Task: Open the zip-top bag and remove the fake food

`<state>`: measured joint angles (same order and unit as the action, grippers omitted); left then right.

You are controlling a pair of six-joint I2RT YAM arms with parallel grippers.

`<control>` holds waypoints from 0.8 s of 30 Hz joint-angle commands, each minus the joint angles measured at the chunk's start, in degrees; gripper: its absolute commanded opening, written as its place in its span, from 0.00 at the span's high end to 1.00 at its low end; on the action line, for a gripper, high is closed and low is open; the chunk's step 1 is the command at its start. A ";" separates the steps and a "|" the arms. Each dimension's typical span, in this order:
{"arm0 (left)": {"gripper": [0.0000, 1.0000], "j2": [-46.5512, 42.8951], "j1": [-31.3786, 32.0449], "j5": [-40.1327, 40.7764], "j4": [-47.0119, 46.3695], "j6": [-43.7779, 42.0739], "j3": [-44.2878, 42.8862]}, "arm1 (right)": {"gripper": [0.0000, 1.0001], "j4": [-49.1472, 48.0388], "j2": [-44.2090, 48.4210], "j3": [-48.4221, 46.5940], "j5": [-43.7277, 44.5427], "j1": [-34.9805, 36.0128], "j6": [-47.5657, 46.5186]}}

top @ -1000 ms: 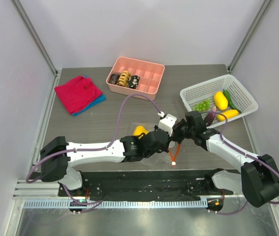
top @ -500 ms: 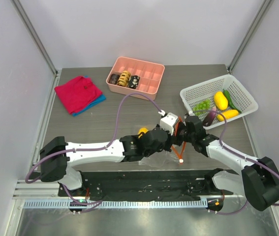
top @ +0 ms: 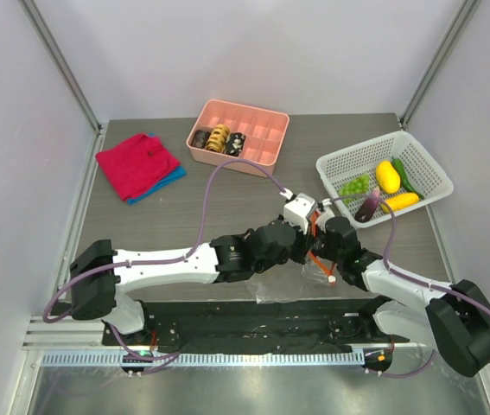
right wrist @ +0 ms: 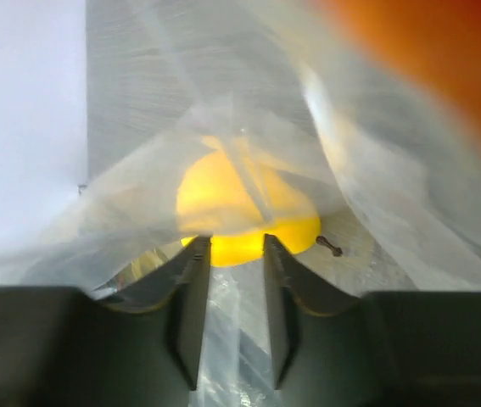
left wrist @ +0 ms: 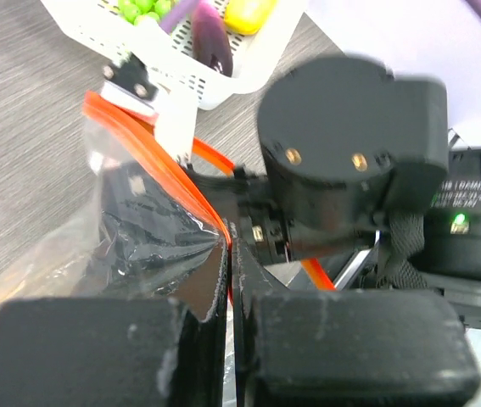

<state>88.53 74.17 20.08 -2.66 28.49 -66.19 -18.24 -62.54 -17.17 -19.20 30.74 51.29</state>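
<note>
The clear zip-top bag [top: 289,282] lies at the near middle of the table, its orange-red zipper strip [left wrist: 151,157] lifted. My left gripper [left wrist: 232,254] is shut on the bag's edge by the strip; from above it [top: 303,235] sits over the bag. My right gripper [right wrist: 233,246] is inside the bag, fingers a little apart, with a yellow fake fruit [right wrist: 240,203] right at the fingertips; from above its tips [top: 321,252] are hidden. Green grapes [top: 355,185], a purple eggplant [top: 371,205] and yellow pieces [top: 388,175] lie in the white basket [top: 359,149].
A pink compartment tray [top: 243,106] with dark and yellow patterned rolls stands at the back middle. A red folded cloth [top: 136,164] lies at the back left. The white basket also shows at the top of the left wrist view [left wrist: 248,68]. The two arms cross closely over the bag.
My right gripper has moved left and nearer, into the bag's mouth. My left gripper has shifted right, lifting the zipper edge. The yellow piece seen from above is now hidden under the arms.
</note>
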 commanded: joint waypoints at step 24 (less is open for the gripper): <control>0.91 -21.21 -15.62 11.05 23.32 25.47 17.39 | 0.45 -17.08 -5.57 4.60 1.62 1.51 -4.00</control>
<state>66.22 65.69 32.69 15.07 46.46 -55.77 -30.52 -67.53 -12.19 -17.87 31.83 48.95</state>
